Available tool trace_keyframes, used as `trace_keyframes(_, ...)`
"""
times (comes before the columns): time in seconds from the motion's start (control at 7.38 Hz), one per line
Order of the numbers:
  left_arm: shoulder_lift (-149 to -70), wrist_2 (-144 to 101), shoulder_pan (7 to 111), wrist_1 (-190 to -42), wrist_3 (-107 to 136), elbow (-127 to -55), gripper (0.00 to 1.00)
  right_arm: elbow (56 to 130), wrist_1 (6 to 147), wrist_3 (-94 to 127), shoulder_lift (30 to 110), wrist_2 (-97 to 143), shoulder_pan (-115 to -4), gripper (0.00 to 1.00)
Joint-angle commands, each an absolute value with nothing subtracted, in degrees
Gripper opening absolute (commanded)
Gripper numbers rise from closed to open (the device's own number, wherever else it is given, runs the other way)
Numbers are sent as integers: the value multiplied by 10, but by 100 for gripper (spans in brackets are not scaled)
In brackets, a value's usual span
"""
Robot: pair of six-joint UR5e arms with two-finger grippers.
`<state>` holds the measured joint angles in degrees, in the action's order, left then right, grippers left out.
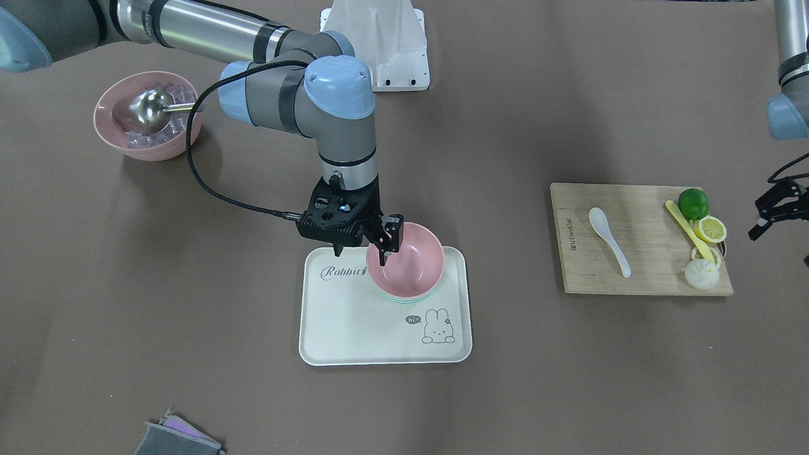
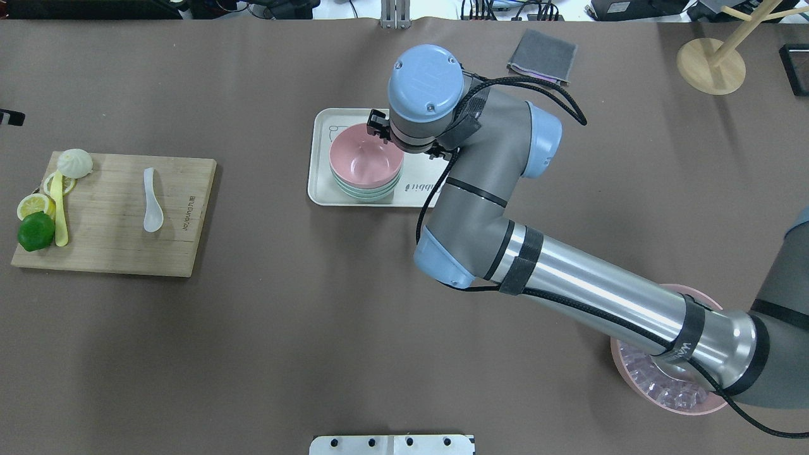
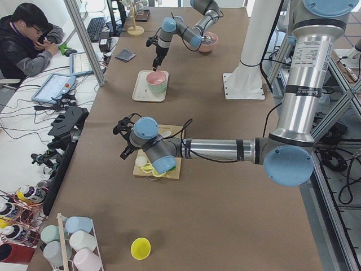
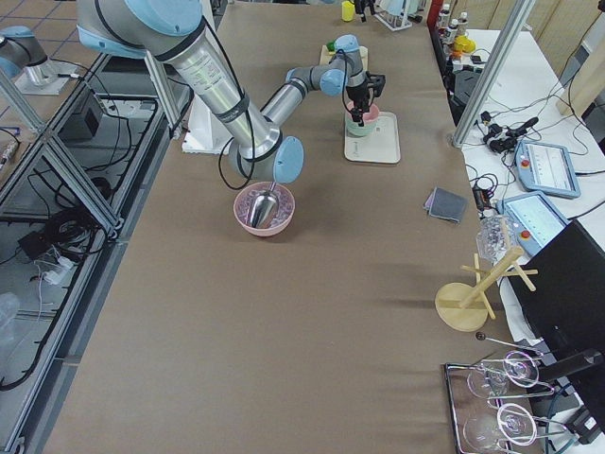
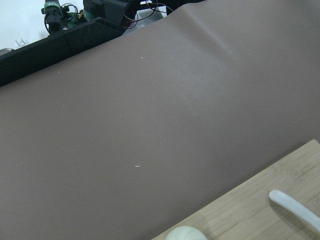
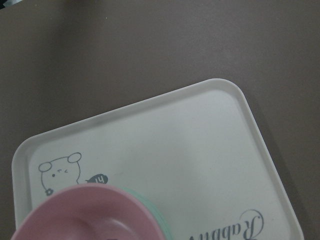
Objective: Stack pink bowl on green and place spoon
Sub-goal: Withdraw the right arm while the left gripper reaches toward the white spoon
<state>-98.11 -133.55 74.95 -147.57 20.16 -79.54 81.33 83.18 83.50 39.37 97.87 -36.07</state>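
Observation:
The pink bowl (image 1: 414, 262) sits nested in the green bowl (image 1: 404, 299) on the white rabbit tray (image 1: 354, 328); the stack also shows in the overhead view (image 2: 363, 158). My right gripper (image 1: 363, 249) is open and hovers above the pink bowl's rim, clear of it. The white spoon (image 1: 610, 240) lies on the wooden cutting board (image 1: 638, 278), well away from the tray. My left gripper (image 1: 770, 215) hovers open and empty beside the board's end. The spoon's handle shows in the left wrist view (image 5: 295, 207).
A second pink bowl (image 1: 148, 123) with ice and a metal scoop stands under my right arm. A lime (image 1: 693, 203), lemon slices, a yellow utensil (image 1: 689, 230) and a bun (image 1: 701, 275) share the board. A grey cloth (image 1: 177, 439) lies by the table edge.

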Motion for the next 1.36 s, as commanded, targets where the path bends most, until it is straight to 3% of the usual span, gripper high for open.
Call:
trace_keyframes(0.0, -995, -1334, 694, -1477, 336, -802, 97, 867, 828, 781, 451, 1003, -388, 100)
trace_keyframes(0.54, -994, -1185, 558, -1501, 629, -834, 97, 920, 821, 654, 553, 1026, -465, 100)
trace_keyframes(1.22, -991, -1110, 496, -1416, 655, -871, 94, 920, 753, 456, 649, 1175, -607, 100)
